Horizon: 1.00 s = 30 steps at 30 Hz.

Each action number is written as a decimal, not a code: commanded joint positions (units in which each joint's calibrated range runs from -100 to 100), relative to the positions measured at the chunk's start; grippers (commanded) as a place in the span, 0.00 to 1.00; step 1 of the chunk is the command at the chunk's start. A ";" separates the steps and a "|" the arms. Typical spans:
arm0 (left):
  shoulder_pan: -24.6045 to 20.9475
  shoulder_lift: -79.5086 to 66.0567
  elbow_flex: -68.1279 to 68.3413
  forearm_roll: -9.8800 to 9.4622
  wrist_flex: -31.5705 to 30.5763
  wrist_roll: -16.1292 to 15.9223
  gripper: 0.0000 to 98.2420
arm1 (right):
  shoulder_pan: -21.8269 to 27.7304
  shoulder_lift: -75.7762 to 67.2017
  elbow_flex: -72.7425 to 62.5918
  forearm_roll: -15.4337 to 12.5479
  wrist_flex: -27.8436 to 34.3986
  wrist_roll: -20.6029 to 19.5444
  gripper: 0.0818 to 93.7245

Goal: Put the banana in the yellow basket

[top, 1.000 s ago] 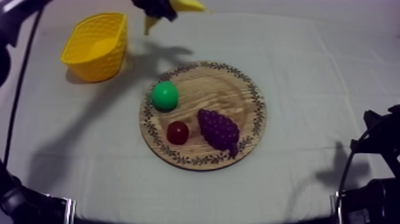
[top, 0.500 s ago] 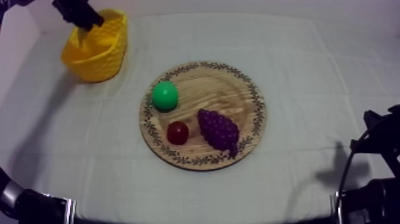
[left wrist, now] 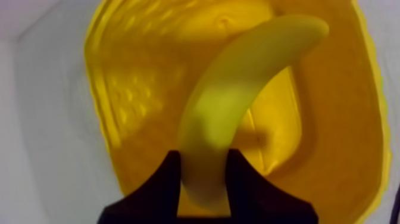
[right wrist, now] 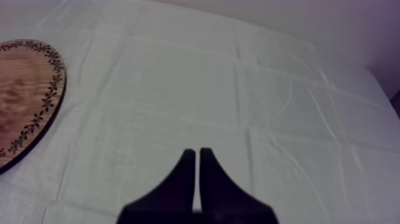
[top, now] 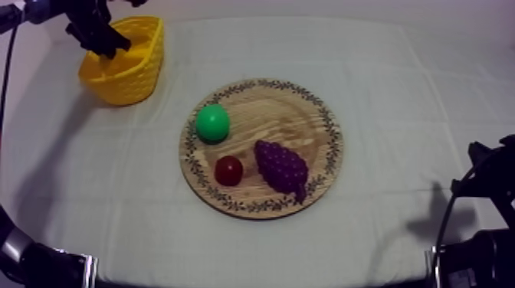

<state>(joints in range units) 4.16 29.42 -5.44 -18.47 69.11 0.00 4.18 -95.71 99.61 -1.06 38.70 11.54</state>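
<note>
Banana is pinched by left gripper over basket; placing step is judged in hand. Release is called for next. Right gripper is pressed together.

No writing, label, brand mark or number can be read on anything here. The dark band round the rim of the wooden board is a wreath of small leaves, not lettering. The yellow basket carries only its woven relief on the wall; the left wrist view of its inside is blurred, so a small moulded mark there might go unseen, but none can be made out.
</note>
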 commanded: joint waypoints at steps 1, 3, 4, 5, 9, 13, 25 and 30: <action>-0.28 1.07 -0.38 0.30 -0.98 -0.13 0.21 | 0.03 -0.05 0.05 0.01 0.01 0.01 0.00; -0.68 2.18 -0.81 0.79 -2.34 -0.25 0.21 | 0.03 -0.05 0.05 0.01 0.01 0.01 0.00; -0.87 2.72 -1.01 1.12 -3.12 -0.37 0.21 | 0.03 -0.05 0.05 0.01 0.01 0.01 0.00; -1.04 3.22 -1.18 1.44 -3.87 -0.49 0.21 | 0.03 -0.05 0.05 0.01 0.01 0.01 0.00; -1.46 4.50 -1.57 2.54 -6.10 -1.00 0.23 | 0.03 -0.05 0.05 0.01 0.01 0.01 0.00; -1.56 4.88 -1.73 3.33 -7.61 -1.66 0.35 | 0.03 -0.05 0.05 0.01 0.01 0.01 0.00; -1.52 1.79 2.34 4.33 -11.45 -3.57 0.27 | 0.03 -0.05 0.05 0.01 0.01 0.01 0.00; -1.48 -4.57 7.47 5.52 -11.65 -4.03 0.21 | 0.03 -0.05 0.05 0.01 0.01 0.01 0.00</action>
<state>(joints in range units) 2.66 27.34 0.32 -13.02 57.47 -4.21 4.18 -95.71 99.61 -1.06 38.70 11.54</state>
